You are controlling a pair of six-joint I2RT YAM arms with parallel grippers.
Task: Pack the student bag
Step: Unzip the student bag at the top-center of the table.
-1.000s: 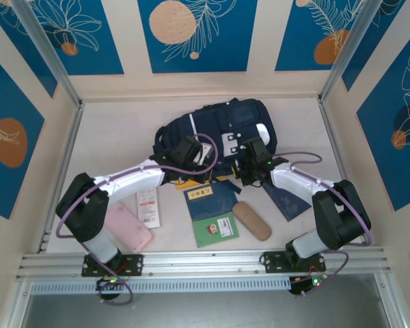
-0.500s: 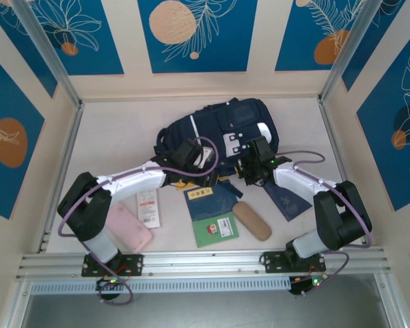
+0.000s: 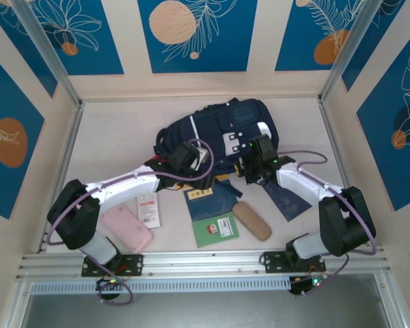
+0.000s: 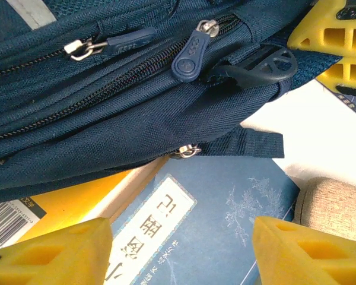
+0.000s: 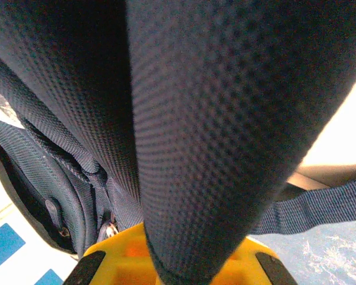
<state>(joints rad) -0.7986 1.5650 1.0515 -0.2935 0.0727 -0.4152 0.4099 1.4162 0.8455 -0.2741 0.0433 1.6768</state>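
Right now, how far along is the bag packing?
Done: nothing visibly packed; the pink case, green booklet, tan pouch and blue book lie outside the student bag. In hand: right gripper clamped on the bag's padded fabric, left gripper open beside zips that look shut. Left: open it, load everything.
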